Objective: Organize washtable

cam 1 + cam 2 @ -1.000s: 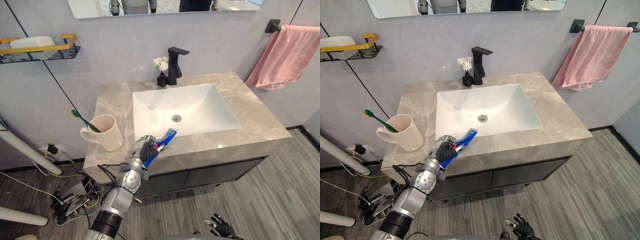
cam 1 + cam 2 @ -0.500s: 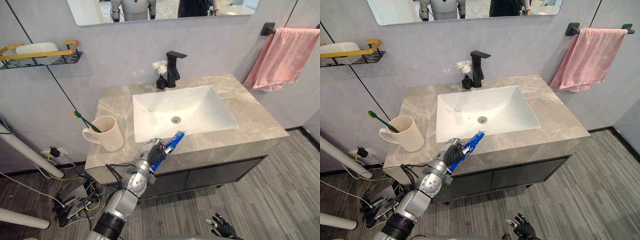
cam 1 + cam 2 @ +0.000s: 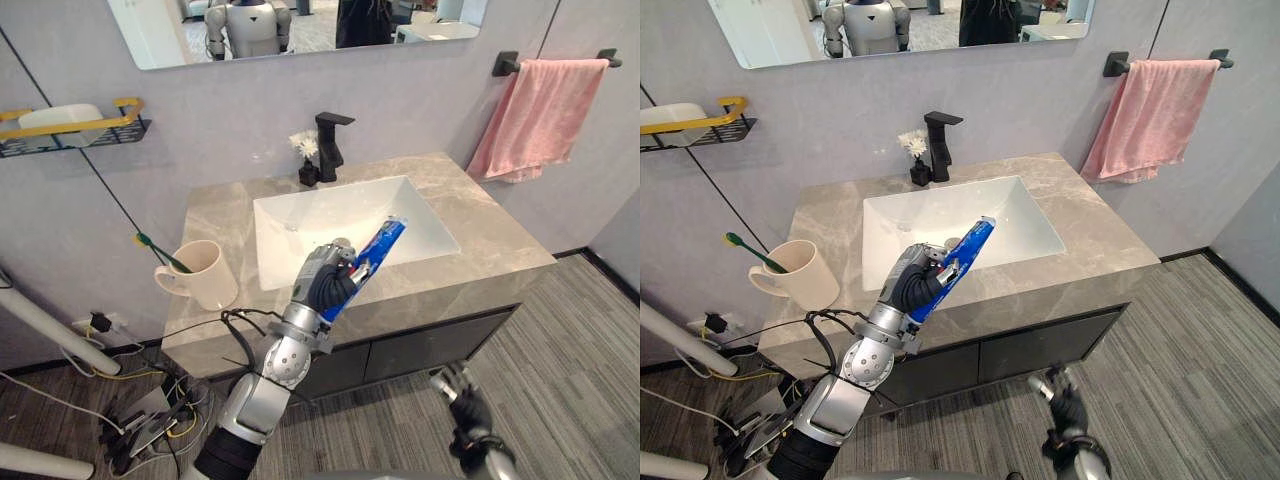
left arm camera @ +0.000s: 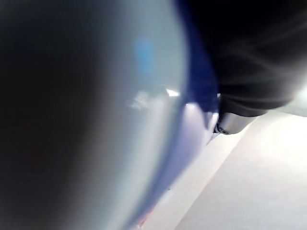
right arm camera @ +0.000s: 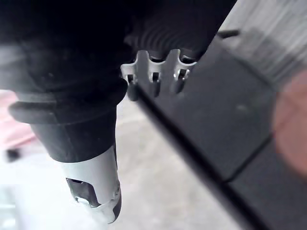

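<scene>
Head views (left and right eye)
- left hand (image 3: 325,282): raised over the front edge of the countertop (image 3: 500,250), fingers curled tight round the lower end of the toothpaste tube (image 3: 378,245).
- toothpaste tube: blue, flat and glossy. It is tilted, with its free end pointing up and away over the front of the basin (image 3: 330,215), and it is clear of the counter.
- right hand (image 3: 1060,390): well above the floor (image 3: 580,330) in front of the cabinet (image 3: 420,345). Its fingers are loose and spread and hold nothing.
- countertop: grey-beige veined stone, polished, rectangular.
- basin: white, rectangular, sunk into the top, with a round drain.
- mug (image 3: 205,275): cream, with a handle, on the left end of the counter. A green toothbrush (image 3: 155,250) leans out of it.
- faucet (image 3: 330,145): matte black, square-edged, behind the basin. A small dark vase of white flowers (image 3: 305,160) stands just beside it.
- wall shelf (image 3: 75,135): dark wire with a yellow rail, holding a white soap-like block (image 3: 55,115).
- towel (image 3: 535,115): pink, soft, draped over a black bar.
- cabinet: dark and flat-fronted, under the counter.

Left wrist view
- left hand (image 4: 232,123): dark cover and one silver finger, very close.
- toothpaste tube (image 4: 199,91): a blue band against the hand, blurred.

Right wrist view
- right hand (image 5: 153,79): silver fingers hang past the ribbed cover with the thumb apart, and nothing is between them.
- beyond the hand: the dark cabinet front and the pale floor.
</scene>
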